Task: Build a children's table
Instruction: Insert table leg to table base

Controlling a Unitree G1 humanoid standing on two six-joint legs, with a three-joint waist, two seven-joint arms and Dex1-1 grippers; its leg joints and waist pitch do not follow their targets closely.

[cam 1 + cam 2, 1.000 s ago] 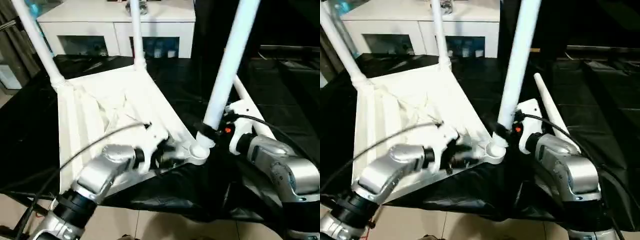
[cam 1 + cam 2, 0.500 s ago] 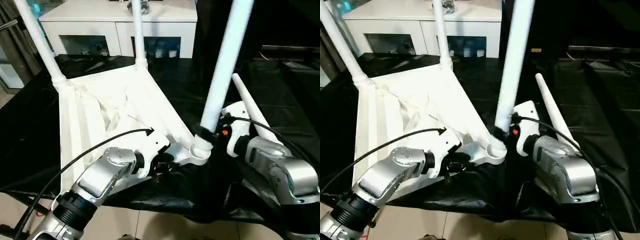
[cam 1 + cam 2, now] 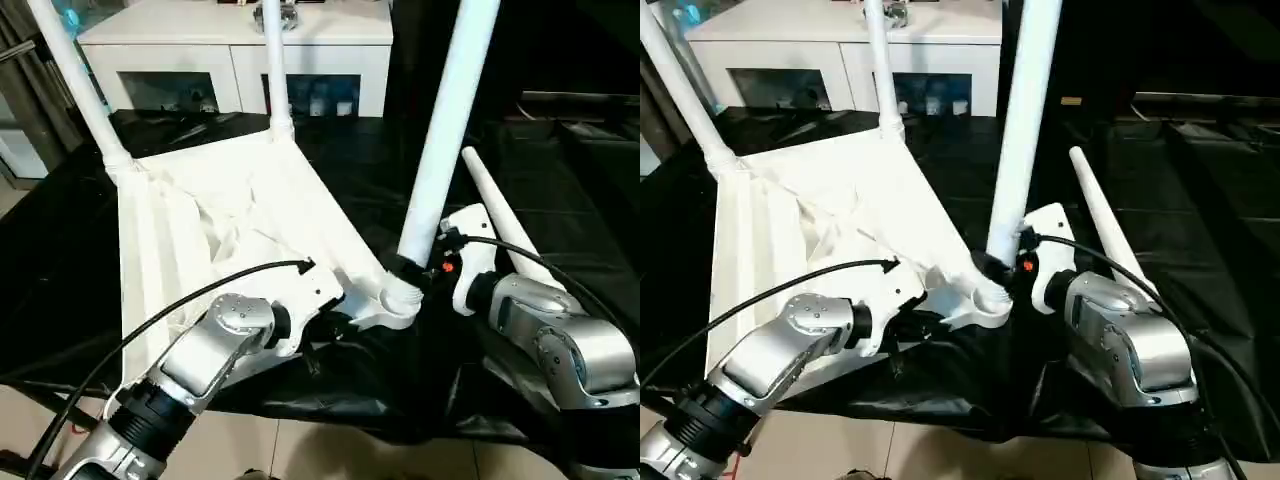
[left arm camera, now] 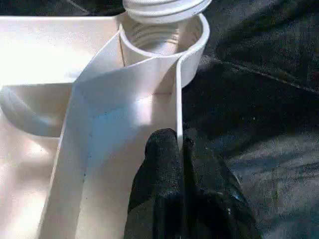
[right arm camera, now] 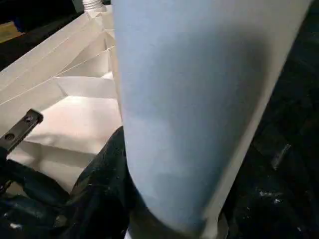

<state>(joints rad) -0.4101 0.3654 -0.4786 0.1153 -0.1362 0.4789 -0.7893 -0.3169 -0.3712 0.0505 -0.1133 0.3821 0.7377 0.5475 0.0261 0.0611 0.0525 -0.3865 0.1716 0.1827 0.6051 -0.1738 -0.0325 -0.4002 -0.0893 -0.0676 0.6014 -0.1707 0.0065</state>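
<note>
Left wrist view shows your left gripper pinching the tabletop rim beside the socket (right gripper clasps the upright leg directly above).

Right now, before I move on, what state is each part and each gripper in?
Tabletop: upside down on the black cloth, ribs showing.
Two far legs: standing in their corner sockets.
Near leg: upright, threaded end at its socket, not fully in.
Fourth leg: lying loose on the cloth.
Left gripper: shut on the tabletop's rim.
Right gripper: holding the near leg.
</note>
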